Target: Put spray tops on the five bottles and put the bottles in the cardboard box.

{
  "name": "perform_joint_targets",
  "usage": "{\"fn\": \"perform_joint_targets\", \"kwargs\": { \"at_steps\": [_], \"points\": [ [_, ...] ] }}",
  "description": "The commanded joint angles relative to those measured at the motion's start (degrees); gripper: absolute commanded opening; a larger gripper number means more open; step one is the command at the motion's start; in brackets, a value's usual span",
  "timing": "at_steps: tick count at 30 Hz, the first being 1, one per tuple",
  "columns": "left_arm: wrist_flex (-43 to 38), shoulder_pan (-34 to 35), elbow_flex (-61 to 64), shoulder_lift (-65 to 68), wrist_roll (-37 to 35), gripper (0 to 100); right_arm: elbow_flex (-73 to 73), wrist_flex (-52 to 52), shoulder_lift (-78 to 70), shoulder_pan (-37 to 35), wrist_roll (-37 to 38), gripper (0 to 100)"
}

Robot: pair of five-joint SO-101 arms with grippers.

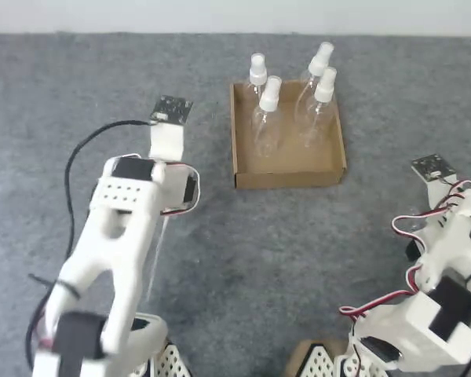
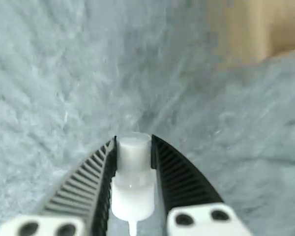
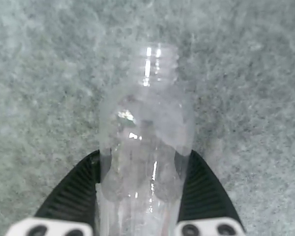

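On the left, the left gripper [image 2: 132, 143] is closed tight on a white spray top [image 2: 132, 169] over the grey carpet [image 1: 298, 251]; in the middle, the cardboard box [image 1: 289, 174] holds four capped bottles [image 1: 265, 126]. On the right, the right gripper [image 3: 143, 160] is clasped round the body of an uncapped clear bottle [image 3: 147, 108].

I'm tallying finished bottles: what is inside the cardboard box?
Four clear bottles, each with a white spray top, sit in the cardboard box. Bare cardboard floor shows in front of them; the floor beneath them is covered.
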State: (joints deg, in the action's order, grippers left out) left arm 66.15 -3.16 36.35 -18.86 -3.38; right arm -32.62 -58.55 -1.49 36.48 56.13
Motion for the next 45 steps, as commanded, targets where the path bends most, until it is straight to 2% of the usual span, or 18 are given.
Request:
{"fn": "perform_joint_targets", "kwargs": {
  "at_steps": [1, 4, 6, 11, 15, 24, 32, 37, 45],
  "points": [
    [-0.70, -2.20, -0.75, -8.09, -1.85, 1, 2.37, 0.92, 0.48, 0.84, -8.09, 1.1],
    [-3.25, -2.11, 2.07, -9.23, -2.02, 1, 6.77, 1.01, -0.04, 2.51, -15.03, 2.0],
    [-5.27, -2.11, 4.26, -9.23, -2.02, 1, 8.88, 0.57, -0.04, 3.30, -17.14, 7.0],
    [-9.85, -2.11, 9.19, -9.67, -2.02, 1, 9.41, -2.68, 0.13, 3.65, -14.95, 24.0],
    [-9.85, -2.11, 9.71, -9.67, -1.85, 1, 10.37, -6.29, 0.57, 1.27, -11.69, 30.9],
    [-10.99, -2.11, 12.00, -9.67, -1.67, 1, 30.68, -18.42, -1.01, -3.03, -11.69, 26.1],
    [-11.25, -2.11, 12.00, -9.23, -1.67, 1, 35.96, -28.53, -12.62, -5.58, -11.87, 25.9],
    [-11.25, -2.11, 12.00, -9.14, -1.67, 1, 35.87, -28.53, -16.13, -4.79, -11.87, 25.7],
    [-11.96, -2.11, 12.88, -9.32, -1.67, 1, 36.04, -20.62, -22.02, -3.65, -13.54, 25.6]
  ]
}}
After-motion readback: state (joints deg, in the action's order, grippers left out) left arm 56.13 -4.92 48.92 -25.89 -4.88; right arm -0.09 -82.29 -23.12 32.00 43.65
